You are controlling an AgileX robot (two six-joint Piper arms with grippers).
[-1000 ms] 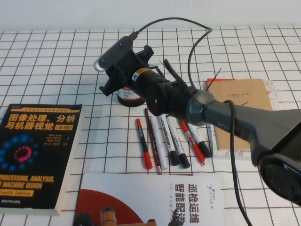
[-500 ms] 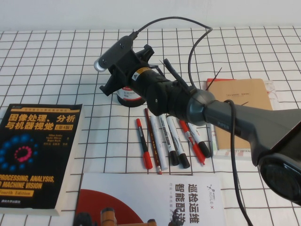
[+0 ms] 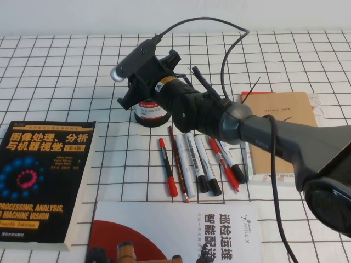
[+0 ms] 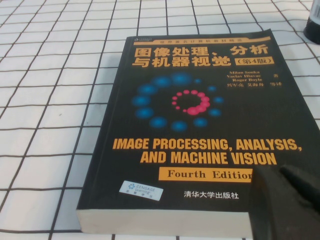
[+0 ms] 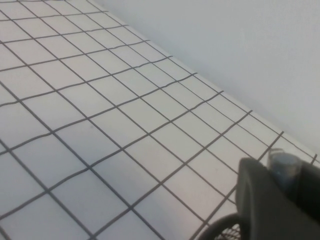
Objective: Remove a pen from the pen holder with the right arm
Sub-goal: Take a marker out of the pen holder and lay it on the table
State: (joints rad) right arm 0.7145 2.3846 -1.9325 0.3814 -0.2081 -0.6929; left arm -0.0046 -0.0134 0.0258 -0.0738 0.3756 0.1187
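The black mesh pen holder (image 3: pixel 150 112) with a red and white label stands on the gridded cloth behind a row of pens. My right gripper (image 3: pixel 141 94) is tilted over its mouth, the wrist camera hiding the fingertips from above. In the right wrist view the holder's mesh rim (image 5: pixel 220 231) shows below, and my right gripper (image 5: pixel 285 175) is shut on the grey-blue top of a pen (image 5: pixel 281 164) between its dark fingers (image 5: pixel 257 200). My left gripper (image 4: pixel 287 202) rests low in front of the black textbook (image 4: pixel 190 125), shut and empty.
Several red, white and black pens and markers (image 3: pixel 197 161) lie in a row in front of the holder. The black textbook (image 3: pixel 46 178) lies at the left, a brown notebook (image 3: pixel 285 129) at the right, a white booklet (image 3: pixel 181 233) at the near edge.
The right gripper's jaws have closed on the pen's top and the wrist has lifted slightly, showing more of the holder. The left arm has not moved.
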